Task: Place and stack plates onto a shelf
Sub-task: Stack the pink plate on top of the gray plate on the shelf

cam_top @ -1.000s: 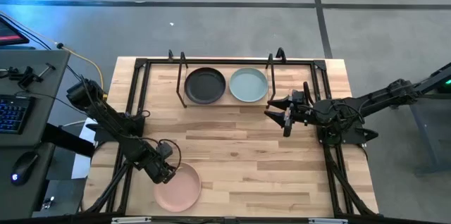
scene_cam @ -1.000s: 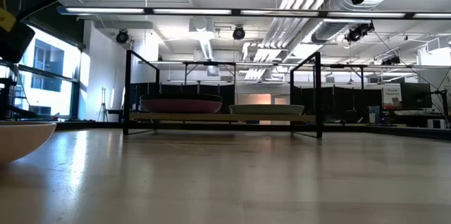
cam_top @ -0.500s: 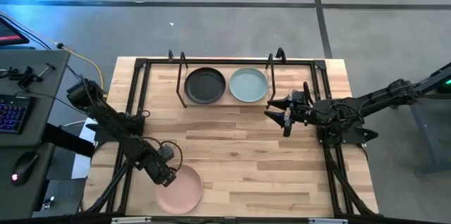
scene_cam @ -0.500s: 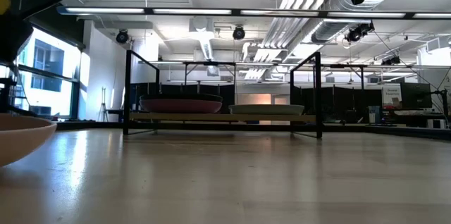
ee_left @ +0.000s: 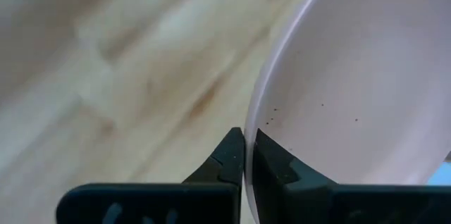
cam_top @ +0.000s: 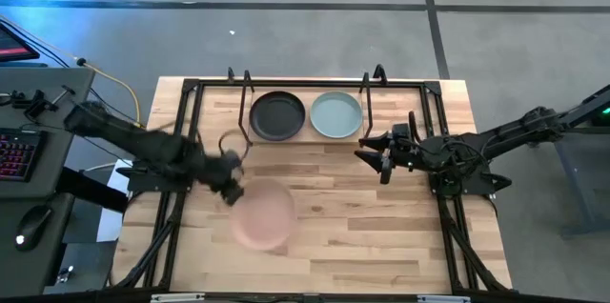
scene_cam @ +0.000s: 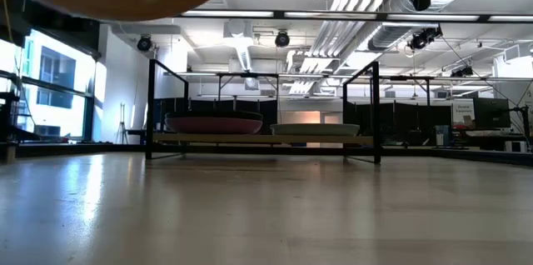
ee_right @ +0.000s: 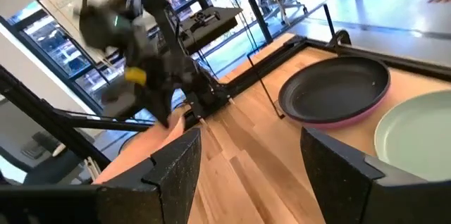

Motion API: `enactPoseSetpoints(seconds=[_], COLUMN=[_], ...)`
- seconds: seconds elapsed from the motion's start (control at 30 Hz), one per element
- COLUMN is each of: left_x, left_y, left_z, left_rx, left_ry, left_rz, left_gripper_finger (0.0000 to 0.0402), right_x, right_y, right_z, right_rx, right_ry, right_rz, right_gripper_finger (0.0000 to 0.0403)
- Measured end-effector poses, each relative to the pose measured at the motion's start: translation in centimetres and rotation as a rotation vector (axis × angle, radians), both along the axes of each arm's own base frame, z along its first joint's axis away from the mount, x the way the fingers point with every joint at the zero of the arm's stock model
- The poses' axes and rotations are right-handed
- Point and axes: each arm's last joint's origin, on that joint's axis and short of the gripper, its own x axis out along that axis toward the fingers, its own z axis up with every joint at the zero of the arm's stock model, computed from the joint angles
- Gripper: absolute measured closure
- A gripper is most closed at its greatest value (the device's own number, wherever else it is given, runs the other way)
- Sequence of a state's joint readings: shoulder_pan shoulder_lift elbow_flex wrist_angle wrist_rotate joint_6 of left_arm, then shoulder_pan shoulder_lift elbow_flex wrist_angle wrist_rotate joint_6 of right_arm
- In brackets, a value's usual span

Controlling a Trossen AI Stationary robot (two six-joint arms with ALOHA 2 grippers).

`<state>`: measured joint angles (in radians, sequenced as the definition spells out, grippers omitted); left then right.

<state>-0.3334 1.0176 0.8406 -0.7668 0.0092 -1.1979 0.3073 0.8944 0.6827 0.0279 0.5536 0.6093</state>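
Lower centre of high view: pink plate (cam_top: 263, 214) raised off counter (cam_top: 334, 236), rim pinched in closed left jaws (cam_top: 229, 191). Centre right: right jaws (cam_top: 378, 158) open, empty. Upper centre: shelf (cam_top: 307, 138) carrying black plate (cam_top: 277, 115) and blue-green plate (cam_top: 335, 114).

Right gripper (ee_right: 250, 160) fingers spread wide, nothing between them. Past them: black plate (ee_right: 334, 91) stacked on a purple plate (ee_right: 350, 117), blue-green plate (ee_right: 416, 134) just beside it. Left arm (ee_right: 144, 34) blurred, well beyond the black plate, over the table (ee_right: 239, 146).
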Motion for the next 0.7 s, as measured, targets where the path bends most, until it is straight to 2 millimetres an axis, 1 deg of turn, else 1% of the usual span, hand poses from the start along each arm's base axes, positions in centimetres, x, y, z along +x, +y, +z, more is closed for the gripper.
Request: enactPoseSetpoints(seconds=[0.1, 0.17, 0.3, 0.37, 0.5, 0.63, 0.7], left_x=[0.9, 1.4, 2.3, 2.7, 3.4, 4.1, 4.5], left_y=[2.4, 3.7, 5.7, 6.4, 7.2, 7.4, 7.4], left_z=[1.4, 2.0, 2.1, 2.0, 1.3, 0.4, 0.0], left_rx=[0.053, 0.086, 0.118, 0.124, 0.136, 0.130, 0.127], left_ry=[-0.067, -0.088, -0.088, -0.085, -0.058, -0.018, -0.001], left_rz=[0.028, 0.037, 0.046, 0.053, 0.051, 0.032, 0.015], left_gripper_finger=[0.0400, 0.0400, 0.0401, 0.0401, 0.0401, 0.0401, 0.0401], right_x=[0.9, 1.6, 3.4, 4.2, 6.4, 8.7, 9.6], right_y=[0.3, 0.5, 1.1, 1.3, 1.5, 1.6, 1.3], right_z=[-0.5, -0.9, -1.8, -2.3, -2.7, -2.5, -2.6], right_rx=[0.059, 0.108, 0.135, 0.181, 0.291, 0.303, 0.315], right_ry=[-0.009, -0.017, -0.040, -0.043, -0.026, 0.023, 0.082], right_rz=[-0.010, -0.014, -0.019, -0.052, -0.070, -0.059, -0.087], right_gripper_finger=[0.0179, 0.0179, 0.0179, 0.0179, 0.0179, 0.0179, 0.0179])
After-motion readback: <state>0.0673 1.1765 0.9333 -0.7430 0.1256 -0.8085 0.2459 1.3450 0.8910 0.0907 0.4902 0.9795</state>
